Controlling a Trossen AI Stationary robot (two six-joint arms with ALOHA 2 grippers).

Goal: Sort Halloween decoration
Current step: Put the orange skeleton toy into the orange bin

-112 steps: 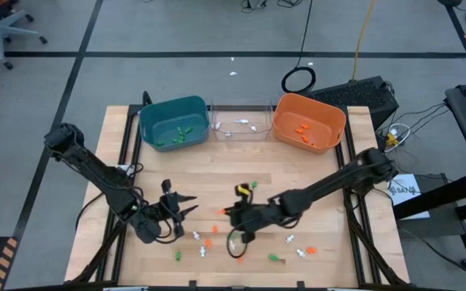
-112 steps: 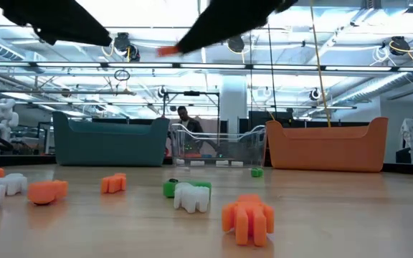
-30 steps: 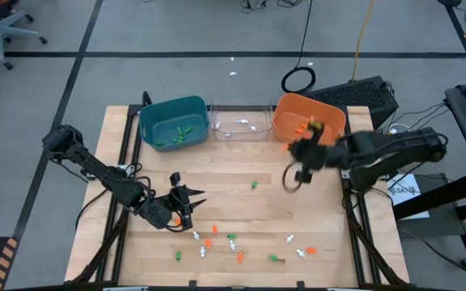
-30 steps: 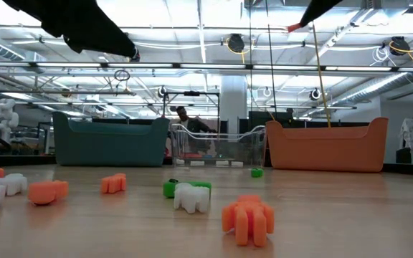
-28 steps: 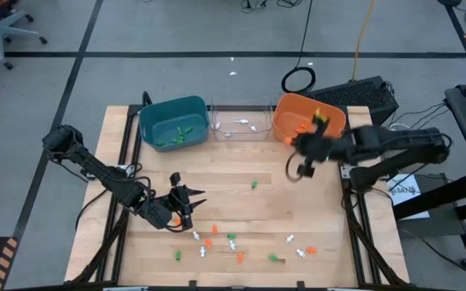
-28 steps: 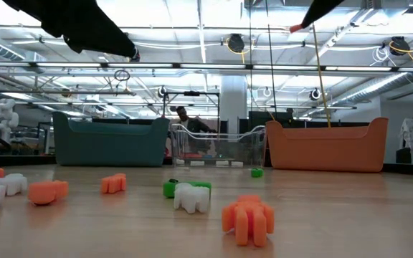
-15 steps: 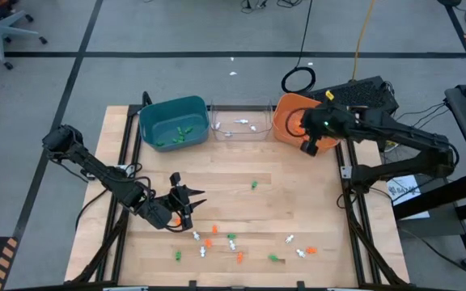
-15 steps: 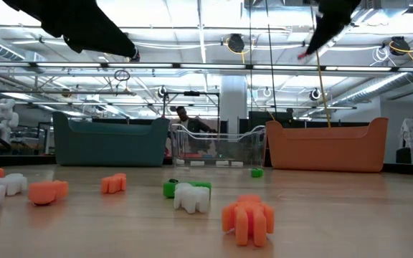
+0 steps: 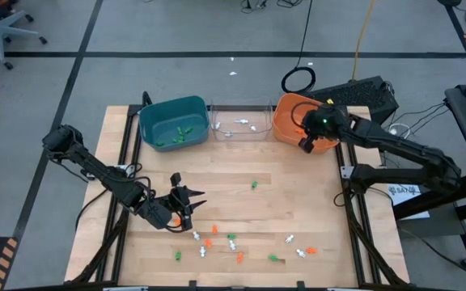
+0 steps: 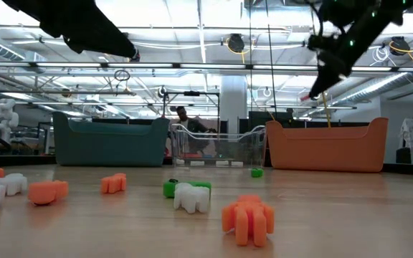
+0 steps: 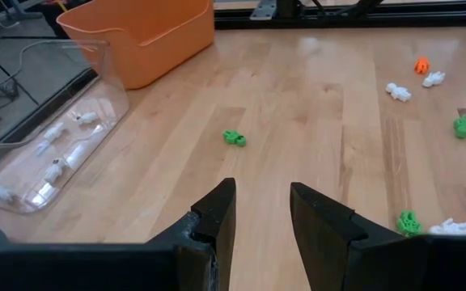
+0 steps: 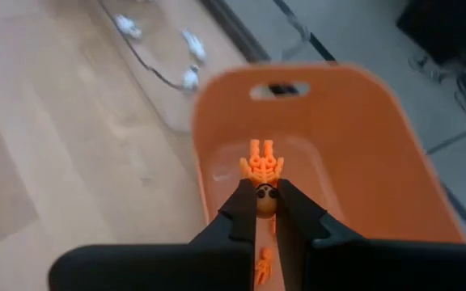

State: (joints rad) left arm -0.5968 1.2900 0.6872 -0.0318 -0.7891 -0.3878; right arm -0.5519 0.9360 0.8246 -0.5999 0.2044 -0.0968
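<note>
The right gripper (image 12: 264,212) is hanging over the orange bin (image 9: 330,121), its two dark fingers pinching an orange skeleton figure (image 12: 261,174) by its round skull, so that the ribbed torso and splayed arms are sticking out past the fingertips. The figure is glossy moulded plastic with small dark eye sockets. Below it, on the bin's smooth floor, another tiny orange skeleton (image 12: 263,264) is lying.

The rest of the Halloween decoration (image 9: 237,246) is lying scattered over the near part of the pale wood-plank table (image 9: 298,202): small orange, green and white plastic pieces, lumpy and many-limbed, each well apart from the bins. A lone green piece (image 9: 254,185) is sitting nearer the table's middle. In the low view a chunky orange piece (image 10: 248,218) with stubby legs is standing closest, with a white piece (image 10: 191,196) and a green one just behind it.

Three soft-cornered plastic bins are standing in a row along the far edge: a teal bin (image 9: 148,117) holding green pieces, a clear bin (image 9: 241,107) holding white pieces, and the orange one.

The left gripper (image 11: 260,212) is hovering high over the table's near-left area, its wedge-shaped matte black fingers standing apart with nothing between them.
</note>
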